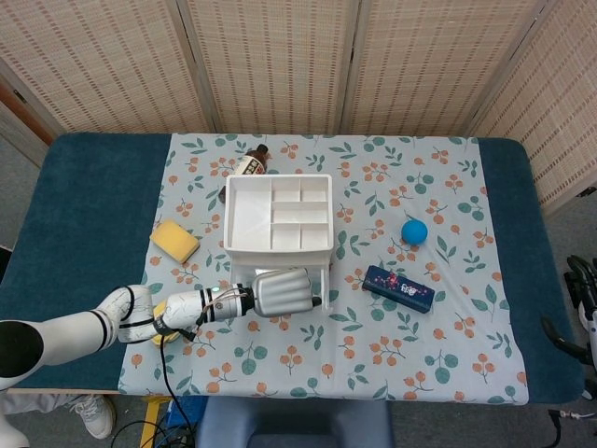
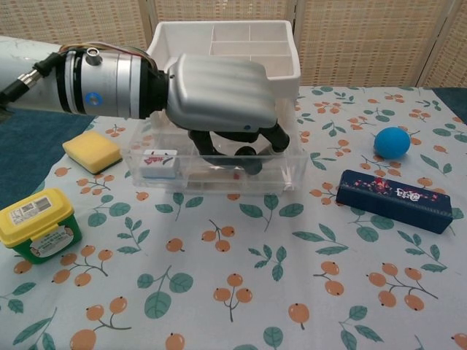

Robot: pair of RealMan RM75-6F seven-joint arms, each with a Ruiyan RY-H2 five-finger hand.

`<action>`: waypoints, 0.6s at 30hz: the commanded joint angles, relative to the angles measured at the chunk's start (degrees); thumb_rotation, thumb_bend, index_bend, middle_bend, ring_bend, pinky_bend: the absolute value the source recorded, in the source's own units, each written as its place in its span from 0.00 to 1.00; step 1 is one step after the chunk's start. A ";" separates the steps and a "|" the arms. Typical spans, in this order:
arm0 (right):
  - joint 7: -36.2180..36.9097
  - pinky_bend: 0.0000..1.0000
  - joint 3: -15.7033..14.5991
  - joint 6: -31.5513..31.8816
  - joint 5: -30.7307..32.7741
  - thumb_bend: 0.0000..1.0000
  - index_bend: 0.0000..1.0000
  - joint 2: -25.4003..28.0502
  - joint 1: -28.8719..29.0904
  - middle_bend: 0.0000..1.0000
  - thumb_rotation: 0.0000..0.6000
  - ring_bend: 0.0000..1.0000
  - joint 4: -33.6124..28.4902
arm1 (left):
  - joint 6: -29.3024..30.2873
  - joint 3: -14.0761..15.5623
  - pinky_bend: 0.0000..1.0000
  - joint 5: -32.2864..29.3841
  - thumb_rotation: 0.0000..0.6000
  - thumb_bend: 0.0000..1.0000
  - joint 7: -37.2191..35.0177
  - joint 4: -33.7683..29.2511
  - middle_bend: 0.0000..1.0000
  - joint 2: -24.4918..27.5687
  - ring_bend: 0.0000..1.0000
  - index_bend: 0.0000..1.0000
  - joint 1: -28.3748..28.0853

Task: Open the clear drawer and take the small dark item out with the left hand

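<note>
Chest view: yellow sponge (image 2: 92, 152) and yellow-lidded tub (image 2: 38, 223) both sit to the left of left hand (image 2: 219, 98).

no words or numbers can be read anywhere. the yellow-lidded tub (image 2: 38, 223) beside my arm has a white label with a barcode, print too small. the dark blue box (image 2: 394, 200) shows only tiny unreadable decoration.

Head view looks steeply down from above the near edge, taking in the whole tabletop (image 1: 84, 201). Chest view sits low and close at that edge, facing the far screens. Both share the clear drawer (image 2: 211, 166) and left hand (image 2: 219, 95).
</note>
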 commanded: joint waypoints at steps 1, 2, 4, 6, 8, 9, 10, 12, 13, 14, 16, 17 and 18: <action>0.07 0.01 0.03 0.02 -0.07 0.30 0.00 -0.04 0.04 0.08 1.00 0.00 0.07 | 0.21 -0.02 1.00 -0.13 1.00 0.28 0.07 -0.19 0.92 0.28 1.00 0.58 0.15; 0.11 0.01 0.04 0.05 -0.09 0.30 0.00 -0.06 0.05 0.08 1.00 0.00 0.09 | 0.31 -0.02 1.00 -0.22 1.00 0.28 0.06 -0.34 0.92 0.45 1.00 0.59 0.24; 0.19 0.01 0.03 0.11 -0.17 0.30 0.00 -0.09 0.04 0.08 1.00 0.00 0.15 | 0.76 -0.11 1.00 -0.40 1.00 0.28 0.22 -0.68 0.92 0.93 1.00 0.59 0.54; 0.25 0.01 0.03 0.18 -0.19 0.30 0.00 -0.13 0.02 0.08 1.00 0.00 0.21 | 1.22 -0.28 1.00 -0.74 1.00 0.28 0.32 -1.10 0.92 1.48 1.00 0.59 0.91; 0.36 0.01 0.02 0.26 -0.30 0.30 0.00 -0.13 0.01 0.08 1.00 0.00 0.23 | 2.10 -0.60 1.00 -1.20 1.00 0.28 0.42 -1.73 0.92 2.24 1.00 0.59 1.50; 0.37 0.01 0.01 0.31 -0.37 0.30 0.00 -0.14 0.00 0.08 1.00 0.00 0.26 | 2.52 -0.70 1.00 -1.39 1.00 0.28 0.40 -2.05 0.92 2.58 1.00 0.59 1.80; 0.38 0.01 -0.01 0.35 -0.43 0.30 0.00 -0.15 -0.01 0.08 1.00 0.00 0.26 | 2.92 -0.77 1.00 -1.53 1.00 0.28 0.49 -2.39 0.92 2.99 1.00 0.59 2.10; 0.46 0.01 -0.02 0.47 -0.56 0.30 0.00 -0.14 -0.03 0.08 1.00 0.00 0.28 | 4.07 -0.96 1.00 -1.86 1.00 0.28 0.90 -3.39 0.92 4.05 1.00 0.59 2.98; 0.49 0.01 -0.03 0.59 -0.64 0.30 0.00 -0.14 -0.05 0.08 1.00 0.00 0.30 | 4.91 -1.08 1.00 -2.18 1.00 0.28 0.97 -4.09 0.92 4.68 1.00 0.59 3.65; 0.51 0.01 -0.04 0.65 -0.69 0.30 0.00 -0.15 -0.08 0.08 1.00 0.00 0.30 | 5.50 -1.13 1.00 -2.38 1.00 0.28 1.07 -4.62 0.92 5.19 1.00 0.59 4.17; 0.53 0.01 -0.09 0.72 -0.85 0.30 0.00 -0.14 -0.09 0.08 1.00 0.00 0.29 | 6.79 -1.22 1.00 -2.53 1.00 0.28 1.84 -5.61 0.92 6.31 1.00 0.58 5.23; 0.52 0.01 -0.13 0.76 -0.98 0.30 0.00 -0.14 -0.08 0.08 1.00 0.00 0.25 | 7.65 -1.23 1.00 -2.62 1.00 0.28 2.33 -6.34 0.92 7.09 1.00 0.58 5.98; 0.54 0.01 -0.16 0.79 -1.09 0.30 0.00 -0.15 -0.07 0.08 1.00 0.00 0.25 | 8.26 -1.22 1.00 -2.85 1.00 0.28 2.45 -7.00 0.92 7.71 1.00 0.58 6.62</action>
